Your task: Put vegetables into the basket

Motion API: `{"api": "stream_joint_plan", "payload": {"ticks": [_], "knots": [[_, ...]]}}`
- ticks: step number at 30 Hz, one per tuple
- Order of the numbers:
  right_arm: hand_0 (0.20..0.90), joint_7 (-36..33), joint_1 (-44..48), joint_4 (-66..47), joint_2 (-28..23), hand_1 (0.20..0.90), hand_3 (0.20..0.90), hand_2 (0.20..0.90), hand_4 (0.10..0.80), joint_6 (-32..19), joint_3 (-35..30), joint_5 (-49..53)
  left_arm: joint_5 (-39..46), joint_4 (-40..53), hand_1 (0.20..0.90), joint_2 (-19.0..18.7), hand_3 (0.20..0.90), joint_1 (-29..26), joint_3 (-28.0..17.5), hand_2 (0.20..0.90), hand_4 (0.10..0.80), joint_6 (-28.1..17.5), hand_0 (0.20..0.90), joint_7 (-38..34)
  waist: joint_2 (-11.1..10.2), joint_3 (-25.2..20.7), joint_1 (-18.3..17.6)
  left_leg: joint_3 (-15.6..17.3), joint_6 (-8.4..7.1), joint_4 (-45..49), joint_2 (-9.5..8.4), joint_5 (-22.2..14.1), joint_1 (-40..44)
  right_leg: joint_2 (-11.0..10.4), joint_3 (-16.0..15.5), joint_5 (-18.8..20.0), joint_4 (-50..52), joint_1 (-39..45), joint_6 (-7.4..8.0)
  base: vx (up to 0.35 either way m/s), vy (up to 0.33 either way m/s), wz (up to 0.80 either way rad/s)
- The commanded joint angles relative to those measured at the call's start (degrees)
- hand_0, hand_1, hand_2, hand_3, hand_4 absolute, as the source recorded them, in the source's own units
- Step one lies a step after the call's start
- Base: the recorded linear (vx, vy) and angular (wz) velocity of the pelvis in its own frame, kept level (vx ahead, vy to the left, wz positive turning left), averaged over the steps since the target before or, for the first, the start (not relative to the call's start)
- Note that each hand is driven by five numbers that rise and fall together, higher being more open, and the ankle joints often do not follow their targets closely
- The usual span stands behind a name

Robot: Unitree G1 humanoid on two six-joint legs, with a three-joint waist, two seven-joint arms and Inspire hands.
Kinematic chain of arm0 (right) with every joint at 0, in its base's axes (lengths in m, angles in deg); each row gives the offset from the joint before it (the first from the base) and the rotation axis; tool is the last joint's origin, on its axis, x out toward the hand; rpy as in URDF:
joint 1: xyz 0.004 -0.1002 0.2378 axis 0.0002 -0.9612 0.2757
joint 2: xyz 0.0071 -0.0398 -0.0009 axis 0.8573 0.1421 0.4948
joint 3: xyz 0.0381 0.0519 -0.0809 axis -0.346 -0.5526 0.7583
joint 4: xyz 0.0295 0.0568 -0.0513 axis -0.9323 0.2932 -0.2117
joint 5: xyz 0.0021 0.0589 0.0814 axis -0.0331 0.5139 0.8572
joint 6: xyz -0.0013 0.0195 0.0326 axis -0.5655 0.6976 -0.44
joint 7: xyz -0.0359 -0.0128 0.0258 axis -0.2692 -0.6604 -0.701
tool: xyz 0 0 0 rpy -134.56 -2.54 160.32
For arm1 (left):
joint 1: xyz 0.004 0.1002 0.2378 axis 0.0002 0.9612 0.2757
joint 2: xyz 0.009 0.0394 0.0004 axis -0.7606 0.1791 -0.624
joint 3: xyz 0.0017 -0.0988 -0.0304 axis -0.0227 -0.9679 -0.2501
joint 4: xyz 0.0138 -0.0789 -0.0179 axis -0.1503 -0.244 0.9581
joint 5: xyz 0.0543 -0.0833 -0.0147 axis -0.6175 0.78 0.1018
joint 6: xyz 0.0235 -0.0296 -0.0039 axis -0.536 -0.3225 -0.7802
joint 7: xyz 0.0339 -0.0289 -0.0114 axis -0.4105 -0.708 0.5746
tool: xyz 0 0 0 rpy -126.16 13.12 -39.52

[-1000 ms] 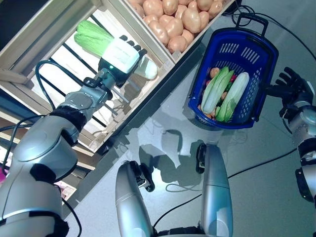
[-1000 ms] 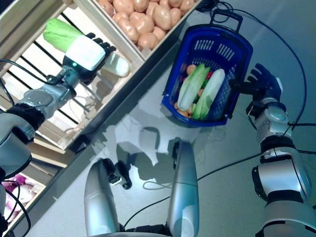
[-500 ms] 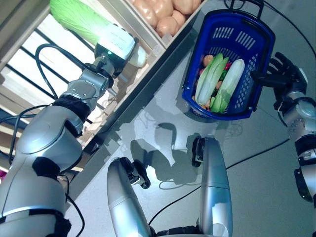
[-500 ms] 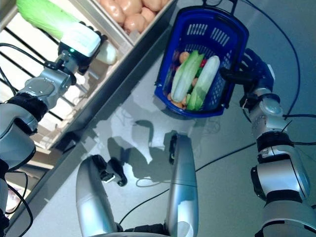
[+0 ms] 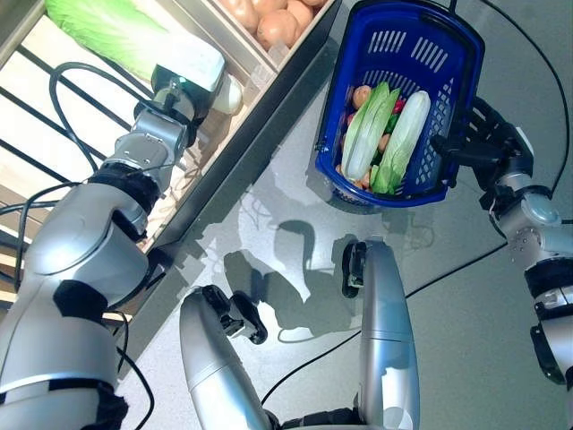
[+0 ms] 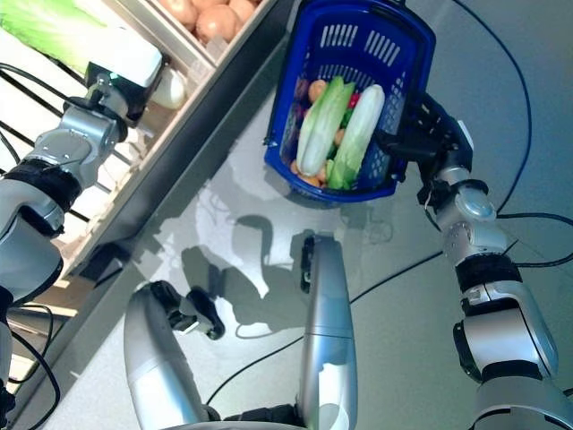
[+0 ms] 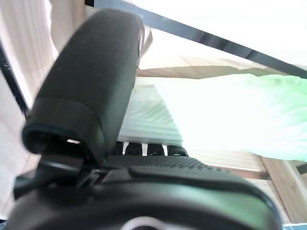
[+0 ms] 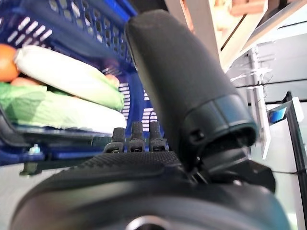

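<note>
Cabbage [image 5: 107,31] still on shelf, left robot hand [image 5: 190,70] still over it

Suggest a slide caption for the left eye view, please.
Left hand reaches the shelf cabbage; right hand is open beside the blue basket.

No text, label, number or sign can be read anywhere.

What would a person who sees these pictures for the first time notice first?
The eye falls first on the blue basket on the grey floor, with two long cabbages lying in it over smaller vegetables. The right hand is at its side rim on the robot's right side. On the left, the left hand reaches into the wooden shelf, at the pale stem end of another green cabbage, next to a bin of potatoes.
</note>
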Motion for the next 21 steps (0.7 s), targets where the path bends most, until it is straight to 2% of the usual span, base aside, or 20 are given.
{"api": "stream_joint_plan", "payload": {"ticks": [1,7,14,17,21], "knots": [[0.900,1.6,-0.6,-4.9,2.9,0.900,0.900,0.900,0.800,-6.4,-5.7,3.7,0.8,-4.9,0.300,-3.4,0.300,-1.8,0.3,0.300,0.400,2.5,0.300,1.0,-1.9,-3.0,-0.3,-6.8,-5.09,-4.5,1.74,1.9,-4.9,-7.4,3.1,1.6,-4.4,5.1,5.49,0.000,0.000,0.00],[0.900,0.3,-0.4,-6.1,3.8,0.900,0.900,0.900,0.800,-5.9,-5.4,3.6,1.5,-4.8,0.300,-4.1,0.300,-0.4,-1.1,0.300,0.400,-0.3,0.300,-1.5,-1.5,-4.2,0.0,-5.2,-4.79,-7.9,0.82,2.9,-0.5,-7.1,1.8,1.6,-7.3,9.6,5.14,0.035,0.004,0.04],[0.900,0.3,0.1,-6.1,4.9,0.900,0.900,0.900,0.800,-5.6,-4.4,3.7,4.0,-4.5,0.300,-5.1,0.300,1.5,-2.4,0.300,0.400,-5.9,0.300,-6.0,-0.8,-6.4,0.6,-1.8,-4.15,-17.0,-0.60,6.2,9.1,-5.8,-0.2,2.4,-15.3,18.8,4.62,0.062,0.015,0.06],[0.900,0.5,-0.4,-5.9,5.6,0.900,0.900,0.900,0.800,-5.7,-4.1,3.2,6.8,-4.1,0.300,-5.6,0.300,3.0,-3.6,0.300,0.400,-8.3,0.300,-8.0,-0.6,-7.9,1.0,-0.6,-4.19,-21.0,-1.13,7.4,13.3,-5.7,-1.1,2.6,-18.2,22.6,4.26,0.071,0.011,0.00],[0.900,0.8,-1.3,-5.5,6.3,0.900,0.900,0.900,0.800,-4.9,-3.7,3.0,15.8,-2.9,0.300,-6.4,0.300,5.7,-6.9,0.300,0.400,-11.0,0.300,-9.1,-0.4,-10.0,1.8,0.3,-3.93,-26.4,-2.28,9.0,19.0,-5.5,-2.1,2.8,-22.0,27.6,3.61,0.085,-0.007,0.05]]}}
